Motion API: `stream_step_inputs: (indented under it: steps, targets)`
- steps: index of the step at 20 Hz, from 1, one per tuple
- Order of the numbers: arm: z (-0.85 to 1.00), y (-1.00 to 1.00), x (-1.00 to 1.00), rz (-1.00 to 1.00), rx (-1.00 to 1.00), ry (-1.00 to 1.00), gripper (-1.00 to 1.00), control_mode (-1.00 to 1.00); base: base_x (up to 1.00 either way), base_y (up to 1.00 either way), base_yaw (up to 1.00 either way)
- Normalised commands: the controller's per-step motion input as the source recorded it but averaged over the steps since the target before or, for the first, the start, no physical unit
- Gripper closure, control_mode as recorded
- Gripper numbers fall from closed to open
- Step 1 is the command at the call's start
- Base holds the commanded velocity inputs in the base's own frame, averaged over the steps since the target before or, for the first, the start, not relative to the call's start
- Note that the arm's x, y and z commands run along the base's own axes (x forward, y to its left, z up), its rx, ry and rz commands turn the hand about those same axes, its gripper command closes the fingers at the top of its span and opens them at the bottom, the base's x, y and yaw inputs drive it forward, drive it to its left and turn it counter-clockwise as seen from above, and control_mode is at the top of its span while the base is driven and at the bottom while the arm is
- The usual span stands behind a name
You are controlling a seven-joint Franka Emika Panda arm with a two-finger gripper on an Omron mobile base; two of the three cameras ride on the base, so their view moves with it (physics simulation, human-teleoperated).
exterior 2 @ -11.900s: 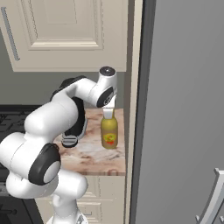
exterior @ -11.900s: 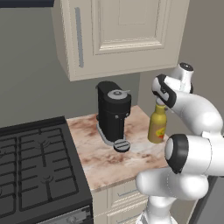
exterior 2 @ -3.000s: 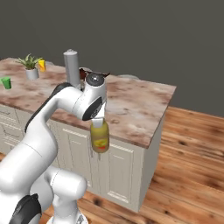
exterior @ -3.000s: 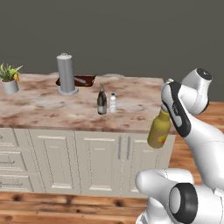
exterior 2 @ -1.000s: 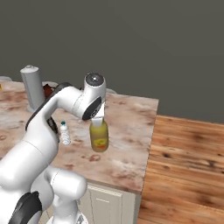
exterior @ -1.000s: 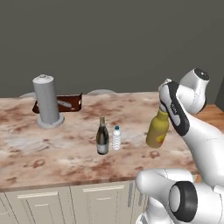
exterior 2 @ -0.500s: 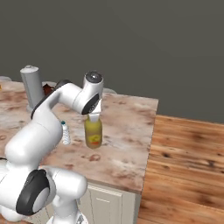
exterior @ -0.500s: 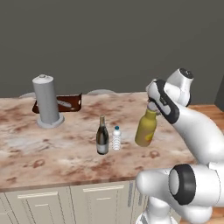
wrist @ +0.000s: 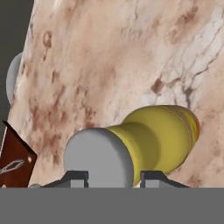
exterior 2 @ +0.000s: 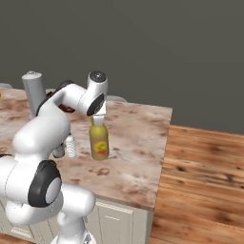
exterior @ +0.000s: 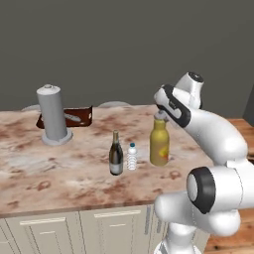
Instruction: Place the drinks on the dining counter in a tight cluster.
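On the marble dining counter (exterior: 59,173), a dark wine bottle (exterior: 116,155), a small water bottle (exterior: 131,157) and a yellow-amber bottle (exterior: 159,144) are standing close together in a row. The gripper (wrist: 113,178) is clamping the amber bottle's cap. The hand view is showing its fingertips (wrist: 75,177) against the cap. Farther left, a grey cylinder (exterior: 52,115) is standing.
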Motion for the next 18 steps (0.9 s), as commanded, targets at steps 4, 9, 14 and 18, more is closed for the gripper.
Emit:
stream_step_inputs:
  steps: [4, 9, 14, 18]
  targets:
    - [0.0, 0.33, 0.12, 0.0, 0.01, 0.0, 1.0, -1.0, 0.0, 0.0, 0.0]
    - [0.0, 0.08, -0.1, 0.0, 0.05, 0.0, 1.0, -1.0, 0.0, 0.0, 0.0]
    - [0.01, -0.02, -0.36, 0.0, 0.05, 0.0, 1.0, -1.0, 0.0, 0.0, 0.0]
    - [-0.01, -0.01, -0.39, -0.01, 0.01, 0.0, 1.0, -1.0, 0.0, 0.0, 0.0]
